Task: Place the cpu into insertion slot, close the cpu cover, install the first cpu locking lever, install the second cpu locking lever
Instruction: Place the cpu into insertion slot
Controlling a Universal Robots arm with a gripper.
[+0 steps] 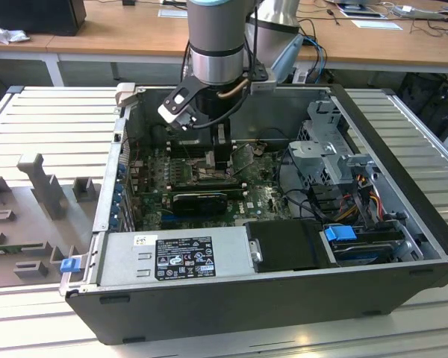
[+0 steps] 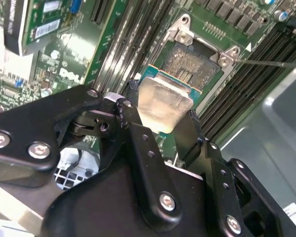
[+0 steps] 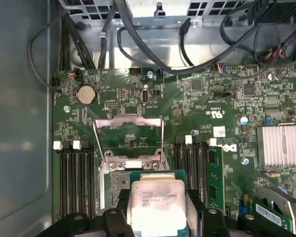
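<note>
- On the slatted metal table (image 1: 52, 119), an open black computer case (image 1: 284, 313) lies on its side with its inside facing up.
- From above, the grey robot arm (image 1: 218, 45) reaches down into the case, toward the far middle of it in the exterior view.
- Along the case's near wall sits a grey power supply (image 1: 172, 257) with a label on top.
- On the case floor lies the green circuit board (image 3: 197, 108), with black cables looping over its far edge.
- The black gripper (image 2: 163, 111) hangs low over the board, its jaws closed on two opposite edges of the cpu.
- Long black memory slots (image 3: 76, 177) run on both sides of the socket area.
- The cpu cover (image 3: 128, 121), a thin silvery frame with a square cut-out, is swung open and sits just beyond the socket.
- The insertion slot (image 2: 190, 64) is uncovered, its recessed centre showing between silvery corner brackets.
- The cpu (image 2: 165, 101), metal top facing up, is held between the fingers (image 2: 138, 128) just beside and partly over the slot's near edge. It is not seated in the slot, and I cannot tell whether it touches the frame.
</note>
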